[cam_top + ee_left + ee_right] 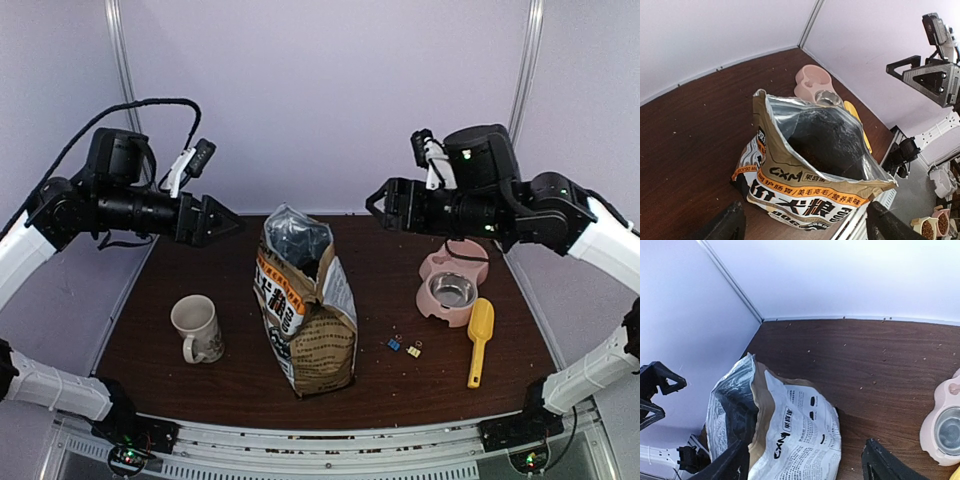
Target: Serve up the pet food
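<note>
The brown paper dog food bag (pixel 305 310) stands upright mid-table, its top torn open to the silver lining. Its inside (pixel 822 140) is dark, and I cannot make out the kibble. The pink feeder (pixel 440 265) with a steel bowl (pixel 453 290) sits to the right, and the bowl looks empty. A yellow scoop (pixel 479 340) lies beside it. My left gripper (pixel 236 224) hangs open and empty above the table, left of the bag top. My right gripper (pixel 376 208) hangs open and empty to the right of it. Both wrist views look down on the bag between open fingers (pixel 727 225) (pixel 885 465).
A white mug (pixel 197 328) stands to the left of the bag. Small blue and yellow clips (pixel 404 347) lie between the bag and the scoop. Pale crumbs dot the brown tabletop (pixel 880 355). White walls close the back and the sides.
</note>
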`<state>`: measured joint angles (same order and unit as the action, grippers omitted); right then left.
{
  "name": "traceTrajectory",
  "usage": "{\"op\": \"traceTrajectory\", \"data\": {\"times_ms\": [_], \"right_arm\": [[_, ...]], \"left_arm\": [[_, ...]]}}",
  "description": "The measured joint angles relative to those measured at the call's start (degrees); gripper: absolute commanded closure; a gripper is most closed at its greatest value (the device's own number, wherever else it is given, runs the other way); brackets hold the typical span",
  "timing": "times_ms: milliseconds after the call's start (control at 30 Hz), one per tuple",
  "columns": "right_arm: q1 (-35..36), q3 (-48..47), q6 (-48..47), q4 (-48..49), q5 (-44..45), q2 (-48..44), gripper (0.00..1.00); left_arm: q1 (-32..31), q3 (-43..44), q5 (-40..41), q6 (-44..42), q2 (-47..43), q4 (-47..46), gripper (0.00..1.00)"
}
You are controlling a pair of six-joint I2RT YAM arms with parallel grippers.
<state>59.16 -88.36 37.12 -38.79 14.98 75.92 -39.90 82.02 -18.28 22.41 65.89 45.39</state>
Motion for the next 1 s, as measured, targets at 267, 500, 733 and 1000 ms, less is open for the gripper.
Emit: {"op": "traceTrajectory", "data": {"times_ms": [267, 500, 733, 1000], "right_arm": [[-7.4, 22.3, 4.1, -4.4, 5.0, -21.9, 0.16], [-25.8, 51.8, 11.1, -6.9, 0.1, -39.0, 0.25], [-47.2, 66.4, 11.2, 0.6, -12.1, -40.0, 0.41], [-56.9, 68.6, 6.7, 11.9, -22.1, -27.5, 0.54]], "left_arm": [[0.0, -14.2, 7.0, 2.3, -12.3, -8.8, 0.12], [0.0, -24.8, 8.5, 8.2, -14.8, -14.0, 0.13], [0.0, -26.8, 8.5, 11.4, -15.2, -17.4, 0.13], [0.0, -26.8, 8.4, 12.1, -15.8, -18.8, 0.13]]}}
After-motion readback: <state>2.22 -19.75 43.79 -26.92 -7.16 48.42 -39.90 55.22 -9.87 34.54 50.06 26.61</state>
